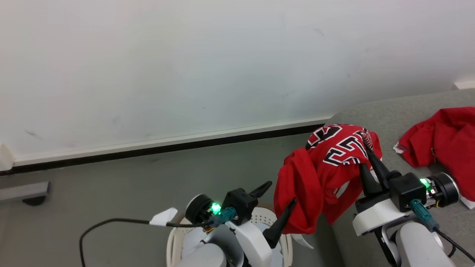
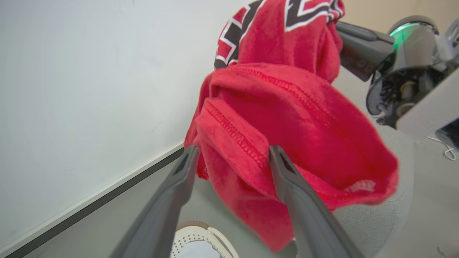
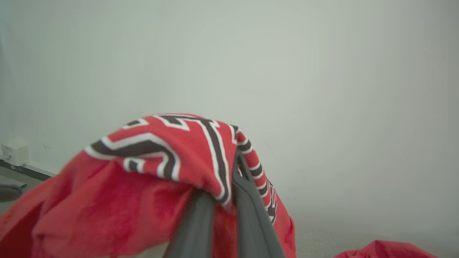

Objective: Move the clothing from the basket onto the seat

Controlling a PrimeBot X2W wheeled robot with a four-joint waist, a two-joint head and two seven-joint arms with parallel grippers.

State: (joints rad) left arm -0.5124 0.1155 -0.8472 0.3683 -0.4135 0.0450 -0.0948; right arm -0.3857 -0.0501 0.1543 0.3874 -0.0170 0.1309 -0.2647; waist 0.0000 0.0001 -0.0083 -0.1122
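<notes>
My left hand is wide open over the basket, gripping nothing. Just right of it hangs the red garment, pinched shut in my right hand. I'd carry it further right, clear over the seat edge, beside the second garment, before letting go. Its black-and-white lettering is too folded to read.

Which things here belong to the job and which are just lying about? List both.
Job: held garment, shut in right gripper; second garment on sofa; basket; open left gripper.
Lying about: cable, skirting, wall.
</notes>
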